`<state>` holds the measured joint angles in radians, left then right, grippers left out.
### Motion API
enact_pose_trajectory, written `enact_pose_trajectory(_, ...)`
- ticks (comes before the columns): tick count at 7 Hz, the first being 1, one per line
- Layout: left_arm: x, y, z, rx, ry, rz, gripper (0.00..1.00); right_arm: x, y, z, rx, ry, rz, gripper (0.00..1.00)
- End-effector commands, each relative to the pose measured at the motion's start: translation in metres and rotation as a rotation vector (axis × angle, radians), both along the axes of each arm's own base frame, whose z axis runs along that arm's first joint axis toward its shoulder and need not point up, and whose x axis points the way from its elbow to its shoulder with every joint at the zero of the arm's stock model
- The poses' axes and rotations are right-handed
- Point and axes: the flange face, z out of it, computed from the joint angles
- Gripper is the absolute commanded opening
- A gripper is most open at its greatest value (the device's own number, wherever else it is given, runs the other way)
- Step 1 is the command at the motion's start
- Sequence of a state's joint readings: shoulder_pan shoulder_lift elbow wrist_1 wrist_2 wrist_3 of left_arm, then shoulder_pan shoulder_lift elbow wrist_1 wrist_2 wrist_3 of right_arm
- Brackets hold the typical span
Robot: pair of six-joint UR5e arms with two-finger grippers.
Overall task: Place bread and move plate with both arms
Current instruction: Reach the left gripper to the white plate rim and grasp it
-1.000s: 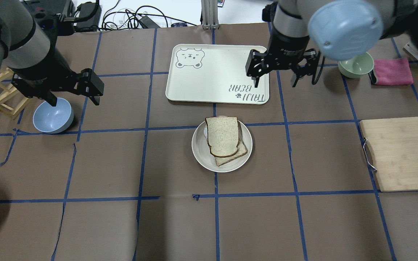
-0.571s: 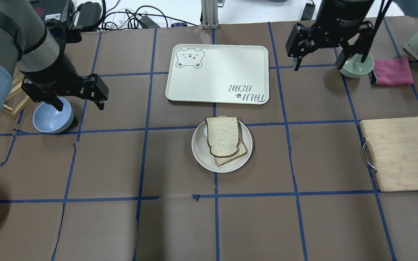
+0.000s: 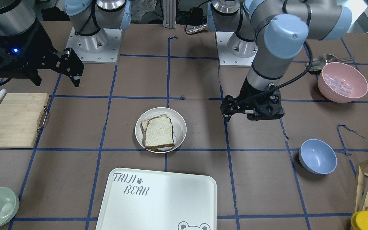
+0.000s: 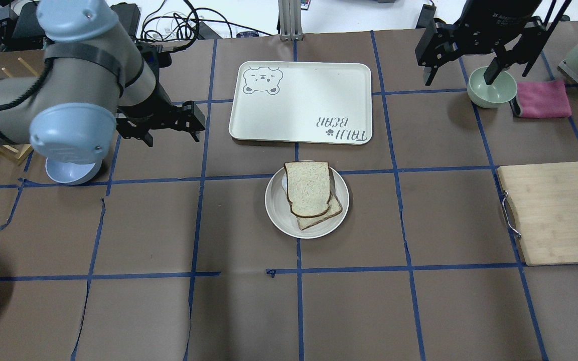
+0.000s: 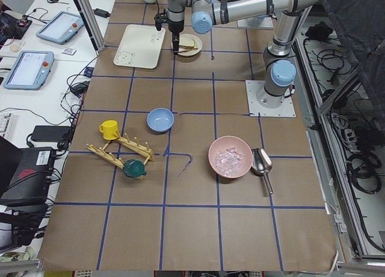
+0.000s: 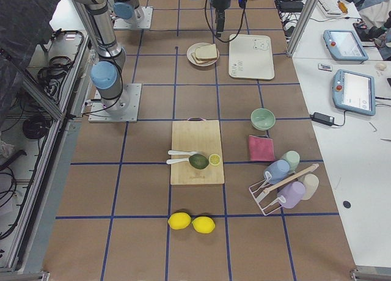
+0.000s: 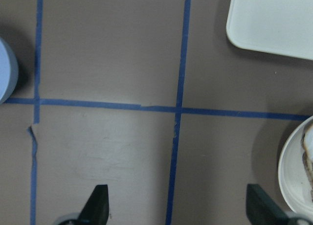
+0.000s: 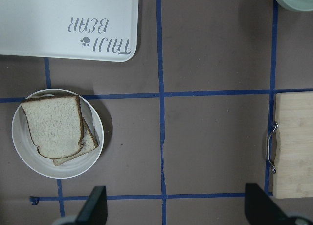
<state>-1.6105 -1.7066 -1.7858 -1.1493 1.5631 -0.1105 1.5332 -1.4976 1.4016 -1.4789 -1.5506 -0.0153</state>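
- Two slices lie stacked on the plate (image 4: 275,213); the bread (image 4: 309,188), dark-crusted, lies on top, and the paler slice (image 4: 337,209) pokes out from under it on the robot's right and near side
- Bread and plate sit at the middle of the table, just on the robot's side of the "TAIJI BEAR" tray (image 4: 299,100), with a strip of bare table between the plate's rim and the tray; the bread's far edge reaches the rim there
- Neither gripper touches the plate or the bread
- Left gripper (image 4: 172,136) hangs over bare table between the blue bowl (image 4: 70,173) and the tray, off to the plate's left; its jaws stand wide apart with nothing between them; in the left wrist view the fingers (image 7: 98,205) frame only brown table and blue tape, with the plate's rim at the right edge
- Right gripper (image 4: 458,80) hangs high past the tray's right end, beside the green bowl (image 4: 492,93), well apart from the plate; its jaws are spread wide and hold nothing; the right wrist view looks down between the fingers (image 8: 95,208) at table, with the plate and both slices to the lower left
- Further right lie a pink cloth (image 4: 542,99) and a wooden cutting board (image 4: 552,213)
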Motion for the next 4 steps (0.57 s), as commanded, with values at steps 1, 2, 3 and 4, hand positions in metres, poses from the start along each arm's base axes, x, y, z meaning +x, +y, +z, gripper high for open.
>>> enact_pose_trajectory(1, -0.048, -0.006, -0.068, -0.029, 0.026, -0.01, 1.0, 0.004, 0.004, -0.005, -0.016, 0.002, 0.004, 1.0)
enact_pose_trajectory(2, -0.063, -0.011, -0.09, -0.019, 0.075, -0.028, 1.0, 0.004, 0.008, 0.002, -0.031, 0.004, 0.002, 1.0)
enact_pose_trajectory(3, -0.071, -0.012, -0.11, 0.028, 0.129, -0.012, 1.0, 0.004, 0.01, 0.004, -0.035, 0.012, 0.002, 1.0)
enact_pose_trajectory(4, -0.08, -0.011, -0.127, 0.062, 0.14, -0.021, 1.0, 0.004, 0.01, 0.003, -0.032, 0.01, 0.002, 1.0)
